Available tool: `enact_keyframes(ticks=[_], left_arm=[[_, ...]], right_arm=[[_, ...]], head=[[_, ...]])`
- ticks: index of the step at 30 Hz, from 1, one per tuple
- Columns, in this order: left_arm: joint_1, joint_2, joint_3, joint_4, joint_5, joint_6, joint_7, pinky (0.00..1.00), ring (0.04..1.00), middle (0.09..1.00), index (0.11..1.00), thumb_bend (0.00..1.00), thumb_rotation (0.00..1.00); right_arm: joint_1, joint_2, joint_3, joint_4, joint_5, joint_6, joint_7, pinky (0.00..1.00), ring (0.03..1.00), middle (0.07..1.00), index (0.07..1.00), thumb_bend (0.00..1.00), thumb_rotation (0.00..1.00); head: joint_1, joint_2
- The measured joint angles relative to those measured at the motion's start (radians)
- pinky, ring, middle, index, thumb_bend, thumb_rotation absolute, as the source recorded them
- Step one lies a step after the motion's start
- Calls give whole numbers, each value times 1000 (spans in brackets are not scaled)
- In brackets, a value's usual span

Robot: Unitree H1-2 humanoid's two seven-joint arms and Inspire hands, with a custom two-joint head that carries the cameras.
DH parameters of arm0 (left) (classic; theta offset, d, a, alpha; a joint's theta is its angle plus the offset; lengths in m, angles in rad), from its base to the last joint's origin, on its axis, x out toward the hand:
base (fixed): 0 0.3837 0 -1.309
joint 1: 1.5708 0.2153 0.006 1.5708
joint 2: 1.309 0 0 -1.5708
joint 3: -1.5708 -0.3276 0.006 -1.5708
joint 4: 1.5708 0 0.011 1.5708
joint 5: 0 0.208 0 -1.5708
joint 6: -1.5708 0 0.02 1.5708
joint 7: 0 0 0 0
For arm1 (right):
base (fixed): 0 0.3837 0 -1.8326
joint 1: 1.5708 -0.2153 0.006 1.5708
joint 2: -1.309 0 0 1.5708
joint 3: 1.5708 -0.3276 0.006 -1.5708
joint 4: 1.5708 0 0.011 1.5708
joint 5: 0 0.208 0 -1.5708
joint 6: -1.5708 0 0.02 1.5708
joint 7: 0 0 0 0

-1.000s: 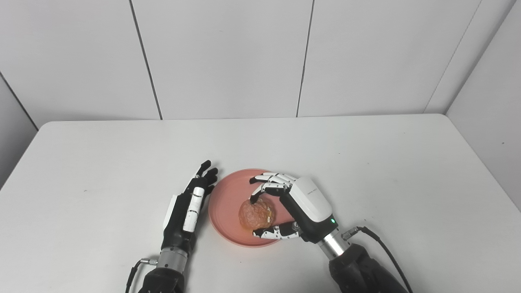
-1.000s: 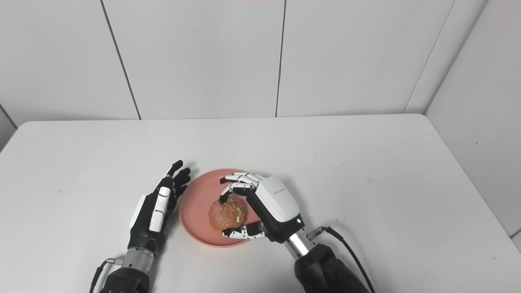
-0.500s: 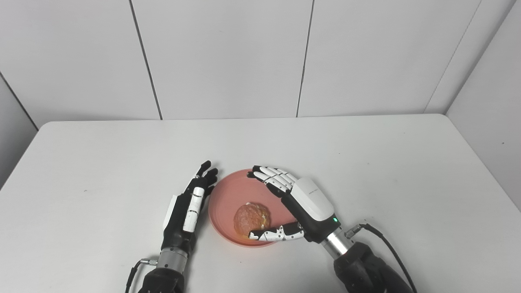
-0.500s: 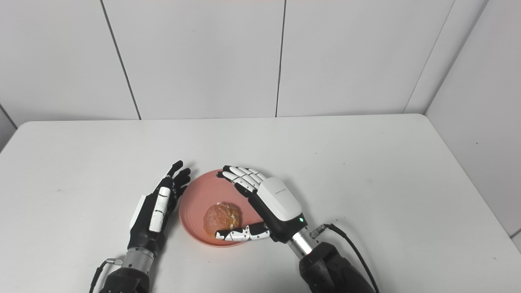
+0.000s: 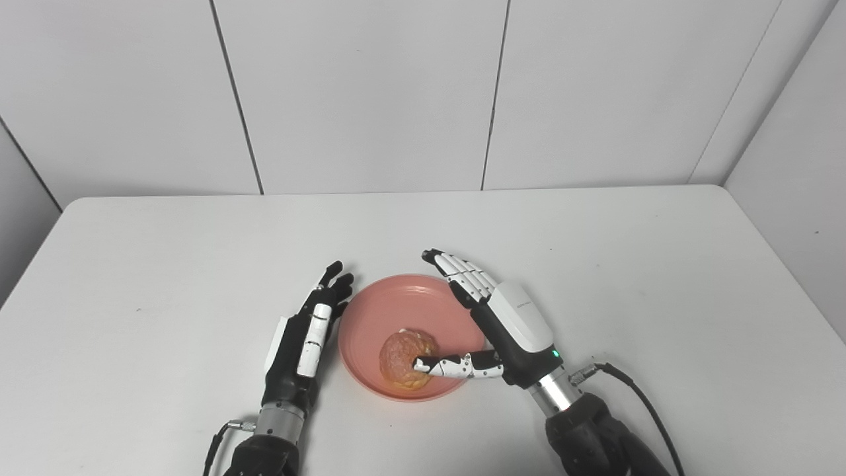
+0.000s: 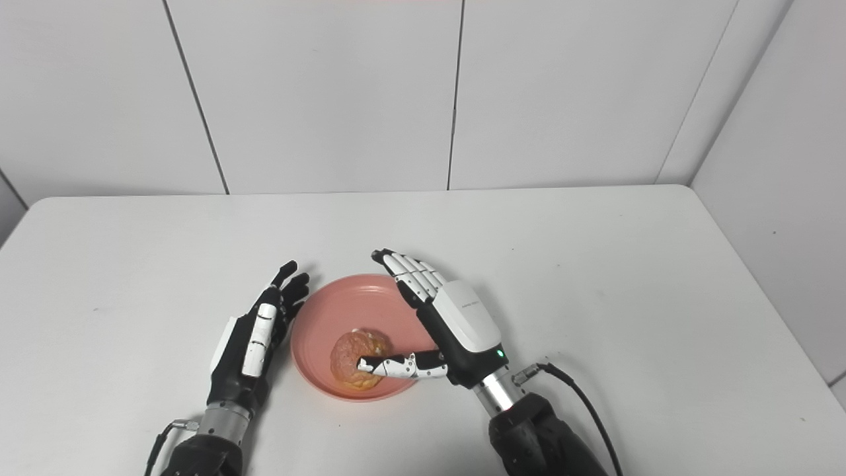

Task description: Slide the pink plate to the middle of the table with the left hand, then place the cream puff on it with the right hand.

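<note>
**Puff on plate, both robot hands open**

Your view takes in a white surface (image 5: 595, 264) backed by panelled walls. The plate (image 5: 390, 311), pink and round, lies near the middle of the surface, toward the near edge. The puff (image 5: 398, 357) rests inside it, in the near part of the dish, just left of centre.

Your right robot hand (image 5: 502, 324) reaches in from the lower right and holds nothing. Its fingers (image 5: 462, 274) are stretched out straight and close together, pointing away from you along the plate's right rim and past its far edge. Its thumb (image 5: 456, 365) juts sideways to the left over the plate; the tip lies at the puff's right side, and you cannot tell from either view whether it touches.

Your left robot hand (image 6: 254, 330) lies just left of the plate, edge-on, fingers extended and pointing away from you, holding nothing. Its fingertips (image 6: 294, 281) are close beside the plate's left rim; contact cannot be judged.
</note>
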Motion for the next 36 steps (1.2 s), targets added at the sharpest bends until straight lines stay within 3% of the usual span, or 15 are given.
enact_keyframes(ticks=[3, 7, 13, 17, 24, 30, 36], left_arm=[[0, 0, 0, 0, 0, 0, 0, 907, 906, 894, 893, 608, 1000], [1, -5, 7, 1, -2, -4, 0, 905, 906, 890, 890, 578, 1000], [4, -15, 12, 4, -7, -19, 7, 900, 925, 910, 891, 579, 1000], [7, -20, 8, 7, 5, -41, 22, 959, 964, 952, 918, 545, 1000], [9, -26, 8, 26, 4, -90, 32, 983, 1000, 999, 993, 498, 1000], [7, -27, 7, 39, 4, -129, 32, 1000, 1000, 1000, 1000, 509, 1000], [8, -29, 8, 42, 5, -158, 42, 1000, 1000, 1000, 1000, 572, 1000]], right_arm=[[6, 0, -22, -11, 51, 2, 16, 892, 933, 956, 971, 609, 780], [32, 13, -60, -56, 159, 41, 62, 881, 951, 983, 989, 637, 890], [70, 31, -90, -73, 243, 83, 112, 945, 983, 999, 993, 587, 861], [99, 41, -109, -106, 331, 118, 156, 991, 1000, 1000, 994, 541, 861], [122, 68, -141, -146, 404, 204, 181, 994, 1000, 1000, 1000, 543, 953], [148, 121, -162, -177, 506, 305, 209, 1000, 1000, 1000, 1000, 568, 981], [178, 161, -185, -201, 605, 322, 222, 1000, 1000, 1000, 1000, 533, 936]], head=[[0, 0], [9, 0], [53, 2], [86, 5], [109, 0], [113, -2], [118, 2]])
